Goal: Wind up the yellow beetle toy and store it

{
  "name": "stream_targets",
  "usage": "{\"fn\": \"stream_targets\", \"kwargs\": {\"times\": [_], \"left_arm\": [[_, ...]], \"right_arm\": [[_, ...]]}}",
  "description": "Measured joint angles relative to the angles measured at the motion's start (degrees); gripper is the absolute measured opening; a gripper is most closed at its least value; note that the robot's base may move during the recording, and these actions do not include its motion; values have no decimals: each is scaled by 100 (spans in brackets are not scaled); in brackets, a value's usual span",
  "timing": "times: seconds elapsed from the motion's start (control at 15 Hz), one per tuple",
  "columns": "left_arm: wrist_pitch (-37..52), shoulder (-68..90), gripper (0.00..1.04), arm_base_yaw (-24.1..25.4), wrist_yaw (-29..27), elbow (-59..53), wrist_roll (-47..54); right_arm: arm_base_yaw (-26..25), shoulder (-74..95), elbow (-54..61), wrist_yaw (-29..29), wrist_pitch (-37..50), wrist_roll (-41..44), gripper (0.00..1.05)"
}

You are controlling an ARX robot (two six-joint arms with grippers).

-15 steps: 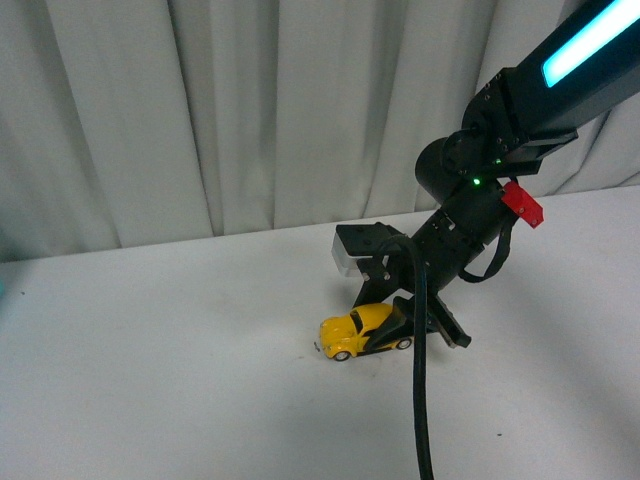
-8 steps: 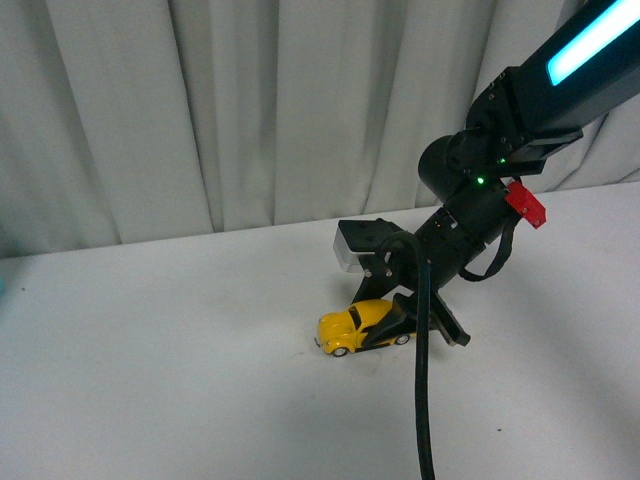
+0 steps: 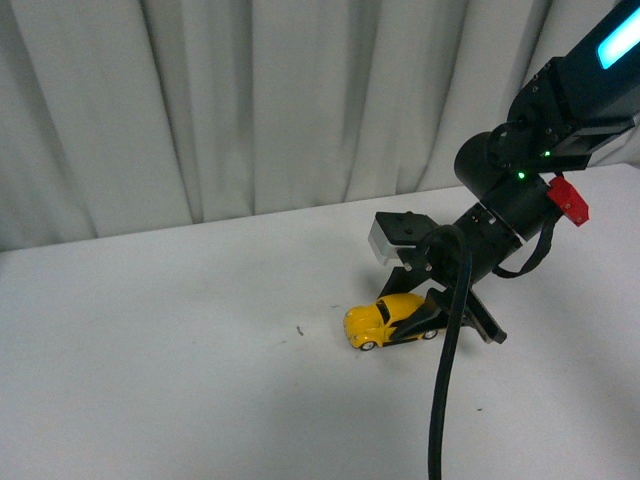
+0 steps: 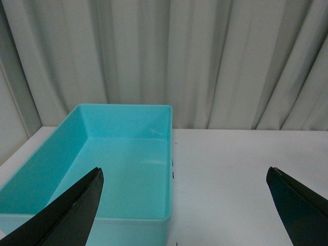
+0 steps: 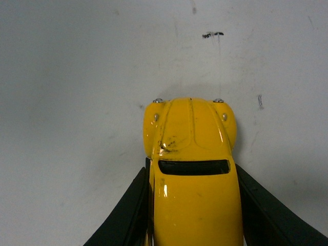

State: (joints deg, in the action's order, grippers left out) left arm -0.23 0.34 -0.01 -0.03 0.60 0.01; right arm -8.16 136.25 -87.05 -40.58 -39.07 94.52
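One yellow beetle toy (image 3: 385, 315) within tool (image 5: 190, 171).

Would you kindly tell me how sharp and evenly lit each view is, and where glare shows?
Front view: soft even light, sharp, only the arm's cyan strip glaring. Left wrist view: turquoise bin crisp, left gripper a blurred dark silhouette. Right wrist view: yellow beetle toy sharp, with small highlights on its glossy roof.
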Motion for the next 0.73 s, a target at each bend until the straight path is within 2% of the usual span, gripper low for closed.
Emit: {"fn": "stream_targets", "kwargs": {"times": [0.4, 0.6, 0.73], "left_arm": [[2, 0, 98, 0, 0, 0, 0], [2, 0, 98, 0, 0, 0, 0], [2, 0, 98, 0, 0, 0, 0]], "right_arm": [[-553, -535, 1038, 74, 557, 111, 42], [-1021, -822, 1952, -461, 1147, 96, 42], [-1296, -872, 2256, -693, 1172, 136, 42]]}}
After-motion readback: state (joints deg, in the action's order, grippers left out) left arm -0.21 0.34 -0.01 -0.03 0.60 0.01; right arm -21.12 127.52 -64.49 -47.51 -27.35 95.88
